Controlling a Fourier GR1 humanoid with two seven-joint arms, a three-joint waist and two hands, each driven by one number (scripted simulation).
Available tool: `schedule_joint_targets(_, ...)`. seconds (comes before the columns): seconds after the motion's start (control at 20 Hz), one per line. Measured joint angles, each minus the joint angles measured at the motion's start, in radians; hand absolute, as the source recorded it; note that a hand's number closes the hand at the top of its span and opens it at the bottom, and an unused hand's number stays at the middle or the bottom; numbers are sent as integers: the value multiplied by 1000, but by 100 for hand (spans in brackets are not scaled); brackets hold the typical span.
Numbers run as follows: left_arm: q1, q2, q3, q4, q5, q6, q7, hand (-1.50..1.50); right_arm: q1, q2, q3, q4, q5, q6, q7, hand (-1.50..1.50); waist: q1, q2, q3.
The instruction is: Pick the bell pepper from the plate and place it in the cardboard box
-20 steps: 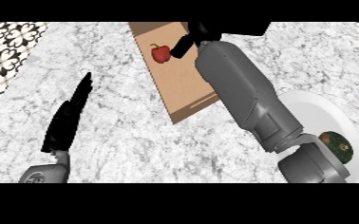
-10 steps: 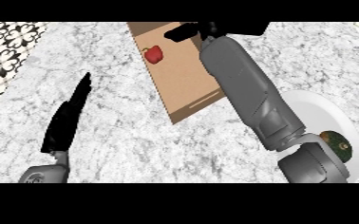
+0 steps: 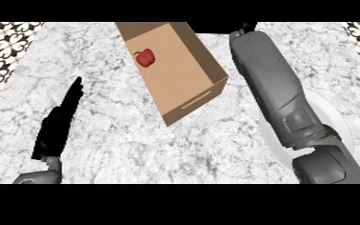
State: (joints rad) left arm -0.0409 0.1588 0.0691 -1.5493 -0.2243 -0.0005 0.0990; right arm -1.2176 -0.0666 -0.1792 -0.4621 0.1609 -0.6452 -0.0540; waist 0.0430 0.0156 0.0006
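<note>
The red bell pepper [image 3: 145, 57] lies on the floor of the open cardboard box [image 3: 204, 83], near its far left wall, with nothing touching it. My right forearm runs up the right side of the view, just right of the box. Only a black sliver of the right hand [image 3: 244, 27] shows at the top edge, beyond the box's far right corner. The white plate [image 3: 332, 115] sits at the right, largely hidden under that forearm. My left hand [image 3: 59, 121] rests open at the lower left, fingers straight, well apart from the box.
The counter top [image 3: 105, 162] is grey-white marble. A black-and-white patterned strip [image 3: 13, 43] borders it at the far left. The box stands slantwise in the middle, its near corner pointing toward me.
My right arm has swung to the right, off the box, and the hand has left the pepper, which now lies alone inside. The left hand has stayed put.
</note>
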Motion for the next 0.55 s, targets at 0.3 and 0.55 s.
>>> schedule_joint_targets(0.3,46,0,14,-4,0,9,-23,0,96,-132,-77,-50,-71,91,-60,-150,-29,-11,0)
schedule_joint_targets(0.55,77,-5,12,-42,2,7,-14,0,216,-225,-101,-125,-118,224,-104,-150,-39,-15,0)
